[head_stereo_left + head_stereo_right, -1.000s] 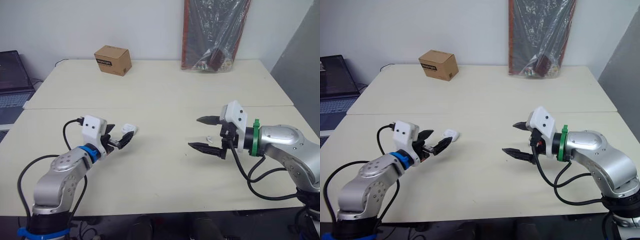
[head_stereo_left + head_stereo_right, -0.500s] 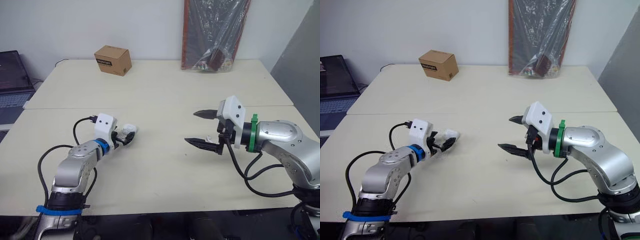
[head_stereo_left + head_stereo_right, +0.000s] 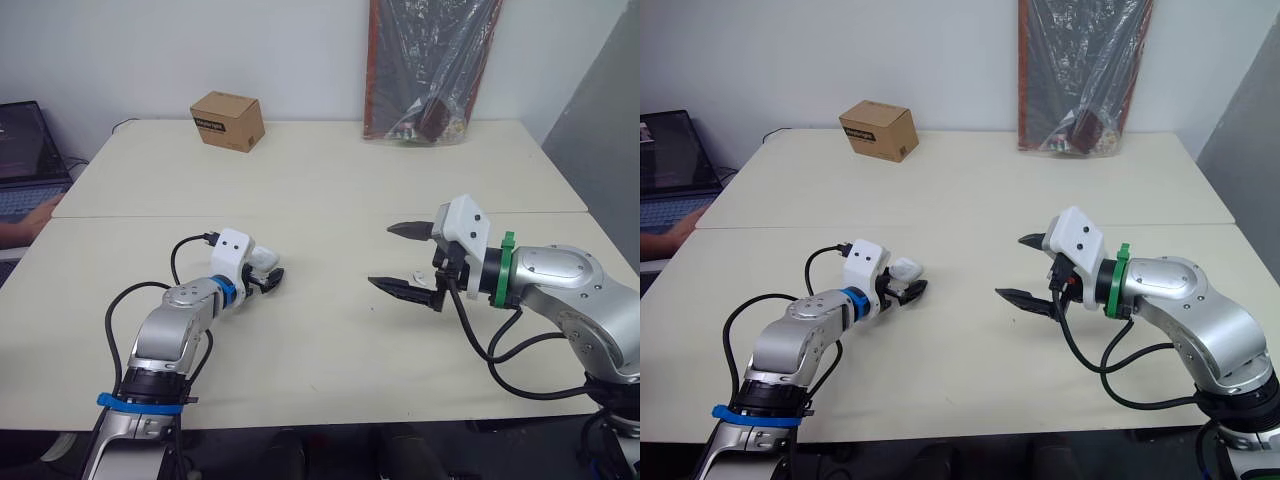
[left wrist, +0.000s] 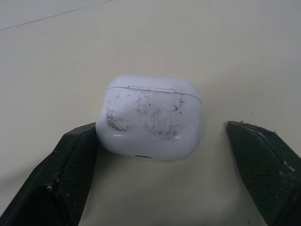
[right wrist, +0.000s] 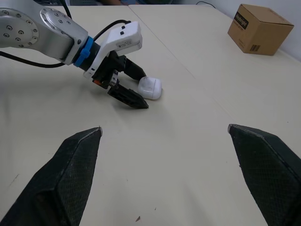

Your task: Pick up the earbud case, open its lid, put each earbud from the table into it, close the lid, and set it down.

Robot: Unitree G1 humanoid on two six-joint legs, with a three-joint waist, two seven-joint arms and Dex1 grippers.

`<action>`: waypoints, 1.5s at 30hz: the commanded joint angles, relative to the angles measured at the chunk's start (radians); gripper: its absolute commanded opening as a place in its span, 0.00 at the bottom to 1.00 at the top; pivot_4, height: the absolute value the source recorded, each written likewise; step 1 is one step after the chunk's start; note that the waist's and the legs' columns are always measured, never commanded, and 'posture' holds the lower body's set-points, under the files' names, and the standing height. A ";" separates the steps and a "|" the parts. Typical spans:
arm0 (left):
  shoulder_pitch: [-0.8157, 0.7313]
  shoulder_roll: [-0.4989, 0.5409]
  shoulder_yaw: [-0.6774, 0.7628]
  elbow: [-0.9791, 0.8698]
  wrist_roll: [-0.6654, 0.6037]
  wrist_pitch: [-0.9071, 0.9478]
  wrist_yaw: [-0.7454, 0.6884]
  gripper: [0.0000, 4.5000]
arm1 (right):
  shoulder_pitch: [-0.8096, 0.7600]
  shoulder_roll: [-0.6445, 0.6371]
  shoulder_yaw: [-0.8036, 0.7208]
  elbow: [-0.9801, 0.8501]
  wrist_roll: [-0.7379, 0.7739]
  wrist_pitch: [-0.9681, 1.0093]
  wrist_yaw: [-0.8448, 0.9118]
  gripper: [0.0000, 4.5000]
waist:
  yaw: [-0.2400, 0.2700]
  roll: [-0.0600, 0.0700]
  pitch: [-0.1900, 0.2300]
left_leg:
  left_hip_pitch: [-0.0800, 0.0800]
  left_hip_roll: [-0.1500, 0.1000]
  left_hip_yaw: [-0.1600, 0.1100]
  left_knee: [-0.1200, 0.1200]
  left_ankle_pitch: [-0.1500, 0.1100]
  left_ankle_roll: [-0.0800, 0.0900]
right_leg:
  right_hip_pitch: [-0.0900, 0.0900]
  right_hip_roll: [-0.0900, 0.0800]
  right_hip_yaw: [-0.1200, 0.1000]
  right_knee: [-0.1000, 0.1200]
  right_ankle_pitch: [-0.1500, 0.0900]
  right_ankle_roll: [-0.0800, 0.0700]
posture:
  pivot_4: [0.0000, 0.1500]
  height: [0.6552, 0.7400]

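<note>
Left gripper [image 5: 145, 90] is down low on the tabletop [image 3: 330, 180], well in front of the cardboard box [image 3: 227, 120], on the robot's side of it. And there is the earbud case [image 4: 150, 110], white and scuffed, lid shut, lying flat on the tabletop right between the two black fingers [image 4: 70, 174]. From the wrist you can see it clearly: one finger sits against the side of the case, the other stands off with a clear gap of bare tabletop between. So the fingers are spread wider than the case, around it but with no grip on it. The case is not lifted.

Over to the right gripper [image 3: 380, 255], well apart from the box, off toward the robot's right and nearer the robot. It hovers over the tabletop with its fingers spread wide and nothing between them. A small white earbud [image 3: 421, 274] lies on the tabletop just beside its lower finger.

Level with the box and far off to the robot's right, a plastic-wrapped board [image 3: 430, 65] leans on the wall. Off the box's other side, a laptop [image 3: 25, 150] with a person's hand [image 3: 22, 228] on it.
</note>
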 commanded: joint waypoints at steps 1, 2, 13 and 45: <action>-0.008 -0.004 -0.001 0.012 0.018 -0.006 -0.002 0.99 | -0.009 0.005 -0.004 -0.027 -0.004 -0.014 0.000 1.00 | 0.000 0.000 0.000 | 0.000 0.000 0.000 0.000 0.000 0.000 | 0.000 0.000 0.000 0.000 0.000 0.000 | 1.00 1.00; -0.009 -0.004 0.002 0.019 0.021 -0.010 0.001 0.99 | -0.008 0.006 -0.003 -0.026 -0.004 -0.015 0.001 1.00 | 0.000 0.000 0.000 | 0.000 0.000 0.000 0.000 0.000 0.000 | 0.000 0.000 0.000 0.000 0.000 0.000 | 1.00 1.00; -0.033 0.010 -0.010 0.076 0.039 -0.056 -0.036 0.99 | -0.004 0.007 -0.002 -0.030 0.002 -0.011 0.001 1.00 | 0.000 0.000 0.000 | 0.001 0.000 0.000 0.000 0.000 0.000 | 0.000 0.000 0.000 0.001 0.000 0.000 | 1.00 1.00; 0.038 0.087 0.029 0.032 0.051 -0.631 -0.307 0.61 | -0.115 0.064 -0.129 0.120 0.272 0.342 -0.059 1.00 | 0.001 0.000 0.000 | 0.000 0.000 0.000 0.000 0.000 0.000 | 0.000 0.000 0.000 0.000 0.003 -0.005 | 1.00 1.00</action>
